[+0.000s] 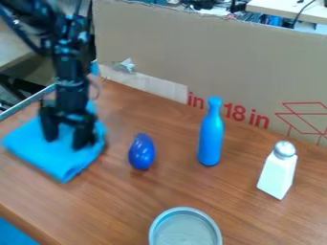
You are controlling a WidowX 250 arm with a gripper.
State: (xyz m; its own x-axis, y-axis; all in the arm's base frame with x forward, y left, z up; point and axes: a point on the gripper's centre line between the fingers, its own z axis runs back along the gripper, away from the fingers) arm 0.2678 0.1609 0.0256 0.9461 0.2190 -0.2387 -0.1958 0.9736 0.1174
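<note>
Open hand over blue cloth

Red print and a line drawing mark the cardboard (159,48) at right. From the upper left, the arm (70,72) hangs nearly upright, its hand (66,142) open, fingers apart, over the folded blue cloth (60,165) at left; whether they touch it is hard to tell. The wooden counter (127,206) also bears a blue bottle (211,136), white shaker (278,172), purple-blue object (142,152) and grey dish (156,229).

fixed camera | above table (108,206), slanting down | faces cardboard wall (223,57) | mid-range
</note>
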